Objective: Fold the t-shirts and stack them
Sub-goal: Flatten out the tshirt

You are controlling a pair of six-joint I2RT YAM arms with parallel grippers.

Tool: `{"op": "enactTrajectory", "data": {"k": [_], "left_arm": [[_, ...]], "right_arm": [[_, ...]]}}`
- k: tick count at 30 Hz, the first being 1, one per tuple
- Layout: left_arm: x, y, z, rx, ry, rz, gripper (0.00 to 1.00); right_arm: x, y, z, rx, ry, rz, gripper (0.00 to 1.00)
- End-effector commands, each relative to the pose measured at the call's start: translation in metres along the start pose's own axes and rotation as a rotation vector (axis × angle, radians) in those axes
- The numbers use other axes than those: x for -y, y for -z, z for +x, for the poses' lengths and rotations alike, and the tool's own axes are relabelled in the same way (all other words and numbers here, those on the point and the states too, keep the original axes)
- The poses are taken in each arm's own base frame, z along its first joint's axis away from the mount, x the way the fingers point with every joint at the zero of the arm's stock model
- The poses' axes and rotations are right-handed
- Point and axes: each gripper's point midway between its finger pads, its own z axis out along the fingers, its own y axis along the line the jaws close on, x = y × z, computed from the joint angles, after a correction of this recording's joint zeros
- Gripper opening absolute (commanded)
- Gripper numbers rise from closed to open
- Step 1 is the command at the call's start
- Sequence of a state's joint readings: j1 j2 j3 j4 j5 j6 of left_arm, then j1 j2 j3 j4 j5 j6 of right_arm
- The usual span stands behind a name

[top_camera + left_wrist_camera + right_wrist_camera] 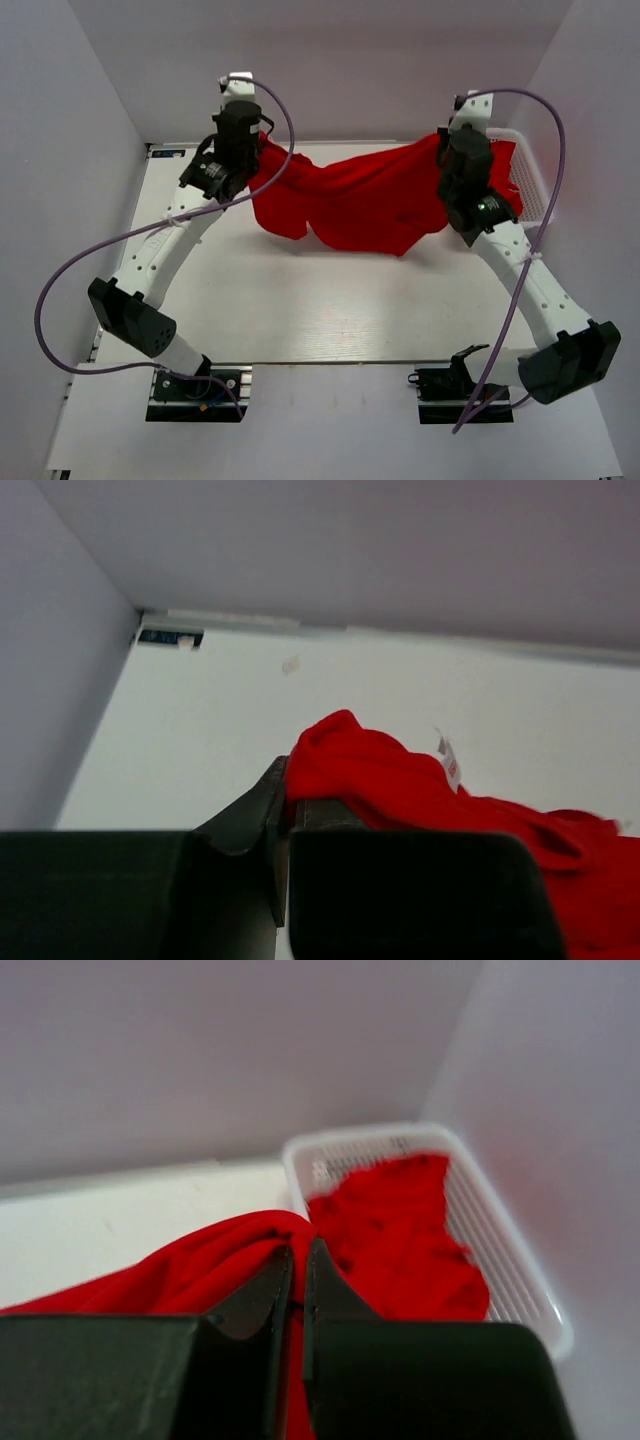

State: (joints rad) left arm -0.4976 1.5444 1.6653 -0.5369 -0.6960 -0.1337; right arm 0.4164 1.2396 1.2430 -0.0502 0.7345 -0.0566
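White table point(330, 310) fills the enclosure floor. Left fingers point(255, 815) are nearly closed, pinching one end of a red t-shirt point(350, 200). It spans the table's far half, long axis left to right, sagging mid-span. Right fingers point(260, 1290) pinch the opposite end, beside a white basket point(537, 185) holding other t-shirts point(400, 1230).

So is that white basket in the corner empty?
No, the white basket has crumpled red cloth lying inside it, as the right wrist camera shows.
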Motion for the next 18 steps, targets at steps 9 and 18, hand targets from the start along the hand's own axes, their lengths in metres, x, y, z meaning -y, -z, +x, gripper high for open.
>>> {"op": "enactTrajectory", "data": {"k": [9, 18], "left_arm": [[-0.006, -0.005, -0.193, 0.422, 0.010, -0.047, 0.00], [-0.047, -0.009, -0.135, 0.281, -0.028, -0.166, 0.00]], "right_arm": [[-0.041, -0.029, -0.222, 0.449, -0.013, -0.243, 0.00], [-0.038, -0.053, -0.152, 0.275, 0.035, -0.229, 0.00]]}}
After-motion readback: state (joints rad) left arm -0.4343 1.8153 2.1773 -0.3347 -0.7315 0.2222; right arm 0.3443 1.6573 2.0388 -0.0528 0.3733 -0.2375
